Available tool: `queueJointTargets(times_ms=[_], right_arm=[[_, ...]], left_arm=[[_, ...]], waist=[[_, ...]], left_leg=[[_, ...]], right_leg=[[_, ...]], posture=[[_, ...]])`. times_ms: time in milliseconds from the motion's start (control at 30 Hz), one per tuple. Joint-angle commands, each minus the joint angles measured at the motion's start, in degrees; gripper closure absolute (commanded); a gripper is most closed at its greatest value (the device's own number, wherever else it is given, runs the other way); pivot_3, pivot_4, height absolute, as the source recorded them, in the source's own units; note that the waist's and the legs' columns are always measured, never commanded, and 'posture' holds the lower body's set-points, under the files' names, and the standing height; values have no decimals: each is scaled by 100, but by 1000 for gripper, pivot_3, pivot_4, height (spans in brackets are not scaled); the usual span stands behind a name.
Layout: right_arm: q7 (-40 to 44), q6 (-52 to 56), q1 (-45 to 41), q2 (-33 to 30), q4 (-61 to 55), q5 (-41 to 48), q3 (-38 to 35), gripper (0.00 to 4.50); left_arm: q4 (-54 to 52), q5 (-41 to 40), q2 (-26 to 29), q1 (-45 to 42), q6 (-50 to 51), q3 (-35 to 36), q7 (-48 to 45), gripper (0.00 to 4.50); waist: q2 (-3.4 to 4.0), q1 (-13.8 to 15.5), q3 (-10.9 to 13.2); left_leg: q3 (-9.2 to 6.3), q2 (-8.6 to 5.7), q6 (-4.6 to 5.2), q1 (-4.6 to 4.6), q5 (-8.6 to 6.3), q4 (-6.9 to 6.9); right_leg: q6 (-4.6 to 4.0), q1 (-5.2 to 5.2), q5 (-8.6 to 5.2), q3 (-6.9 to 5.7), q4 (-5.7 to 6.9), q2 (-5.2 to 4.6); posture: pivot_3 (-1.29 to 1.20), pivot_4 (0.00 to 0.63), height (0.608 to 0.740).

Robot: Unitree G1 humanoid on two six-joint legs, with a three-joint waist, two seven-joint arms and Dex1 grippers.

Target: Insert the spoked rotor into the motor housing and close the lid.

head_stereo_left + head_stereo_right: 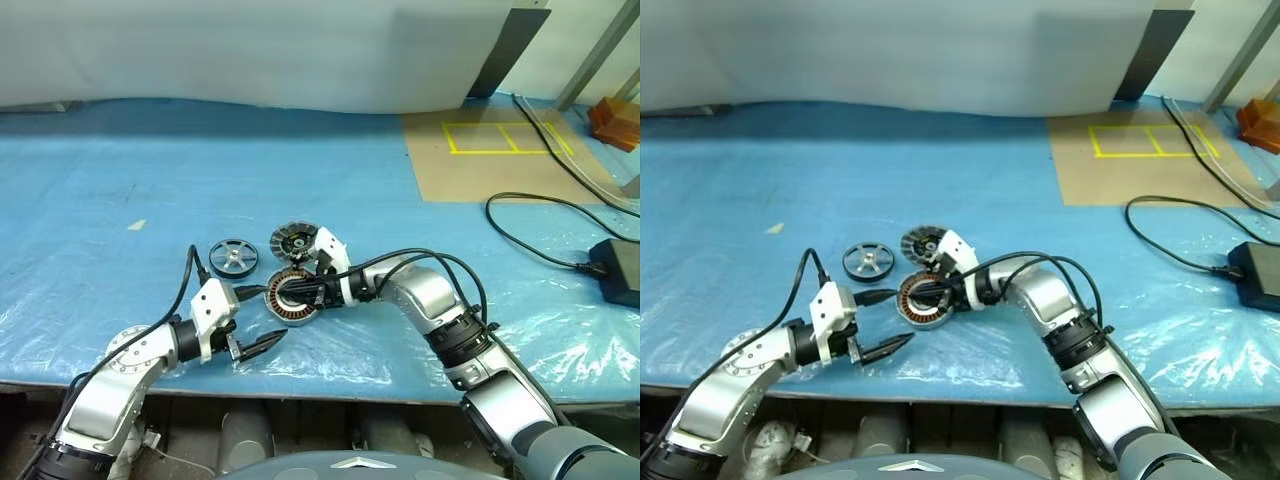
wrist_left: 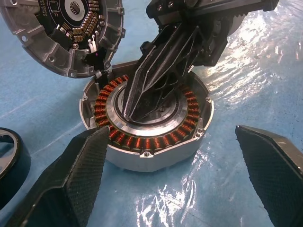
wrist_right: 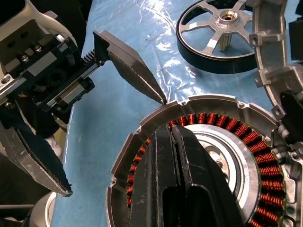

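Motor housing (image 1: 293,298) sits near the front edge of the blue sheet, copper windings up, empty of rotor. Lid (image 1: 293,241) lies touching it at 12 o'clock; spoked rotor (image 1: 233,257) rests apart at 10 o'clock, untouched. Right gripper (image 1: 282,296), fingers pressed together and holding nothing, tips on the housing's metal centre. Left gripper (image 1: 255,320) spread wide, empty, at 7 o'clock of the housing. Judgement: housing being steadied; insertion not begun. Next, the left must reach the rotor.

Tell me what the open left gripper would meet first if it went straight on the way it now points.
Probably the motor housing: it lies dead ahead between the left gripper's spread fingers, with the shut right gripper pressed into its centre. The exact gap is hard to judge.
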Motion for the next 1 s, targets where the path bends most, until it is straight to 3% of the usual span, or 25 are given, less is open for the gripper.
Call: queueJointTargets(times_ms=[33,267,533,1000], right_arm=[[103,420,-15,85,-190,510,-447,4473],[31,900,-201,315,-266,1171,-1155,4473],[142,507,-10,-23,-239,575,-435,4473],[-113,501,-26,41,86,340,-452,4473]], left_arm=[[-162,-24,1,10,-62,21,17,0],[-120,-23,-11,-54,-72,-11,13,0],[-66,-39,11,-108,-90,54,8,0],[-30,-50,14,-119,-89,100,-9,0]], waist=[[0,4,0],[0,12,0],[0,23,1],[0,34,0]], left_leg=[[0,0,0,-2,0,2],[0,1,0,-6,0,1],[0,1,0,-8,0,-2],[0,0,0,-5,0,4]], right_leg=[[0,0,0,0,0,0],[0,-4,0,-1,-1,1],[1,-4,1,-3,-3,0],[0,0,0,-1,0,-1]], posture=[[0,150,740],[0,150,740],[0,150,740],[0,150,740]])
